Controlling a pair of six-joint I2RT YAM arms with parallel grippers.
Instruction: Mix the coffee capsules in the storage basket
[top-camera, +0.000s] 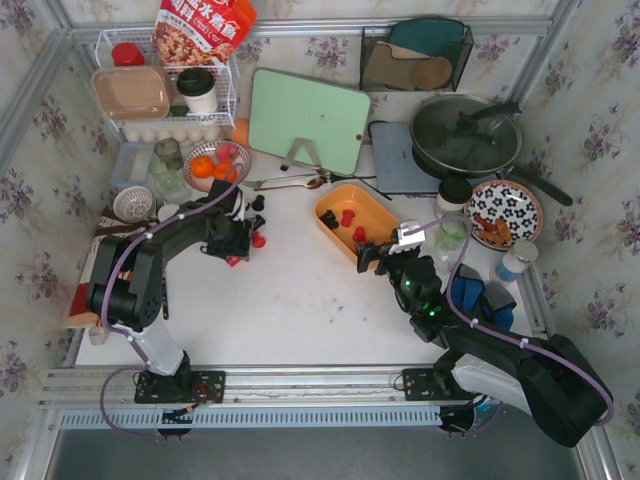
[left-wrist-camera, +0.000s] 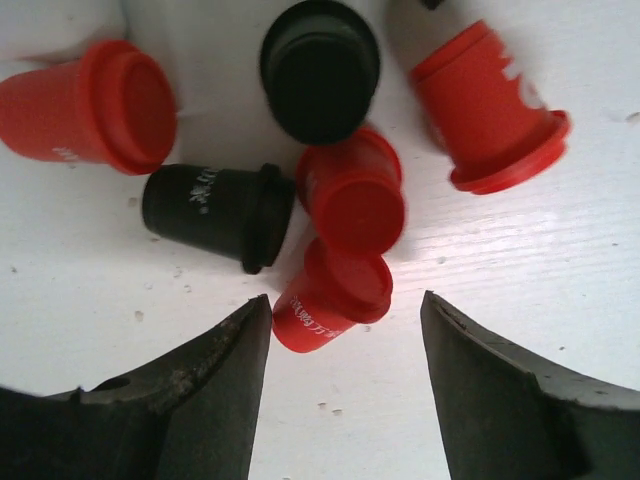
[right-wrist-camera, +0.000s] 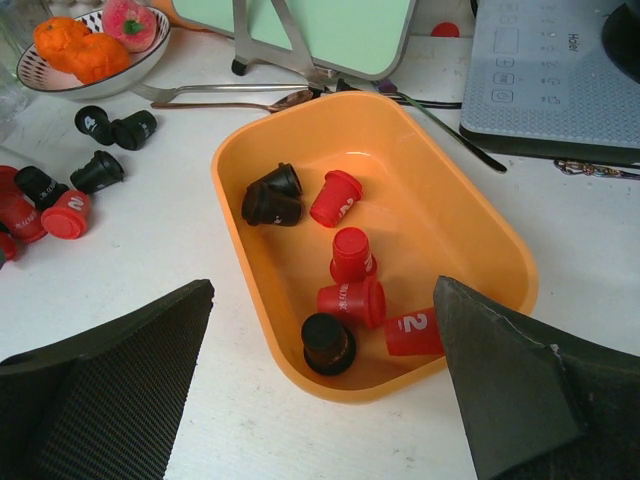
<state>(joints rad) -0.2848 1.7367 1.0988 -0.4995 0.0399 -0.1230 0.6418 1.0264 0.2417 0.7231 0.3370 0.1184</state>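
The orange storage basket (top-camera: 368, 199) sits on the white table right of centre and holds several red and black coffee capsules (right-wrist-camera: 350, 295). In the right wrist view, its near wall (right-wrist-camera: 250, 255) lies just ahead of my open, empty right gripper (right-wrist-camera: 322, 290), which hovers at the basket's near corner (top-camera: 372, 258). More loose capsules (top-camera: 256, 238) lie on the table to the left. My left gripper (top-camera: 238, 240) is low over them. In the left wrist view it is open (left-wrist-camera: 345, 305), with a lying red capsule (left-wrist-camera: 335, 295) just ahead of its tips and red and black ones (left-wrist-camera: 215, 212) beyond.
A bowl of oranges (top-camera: 215, 165), a green cutting board (top-camera: 308, 120) and a spoon and fork (top-camera: 300, 183) lie behind the capsules. A cooker with a lidded pan (top-camera: 465, 135) and a patterned plate (top-camera: 505, 212) stand at the right. A white wire rack (top-camera: 165, 90) is back left.
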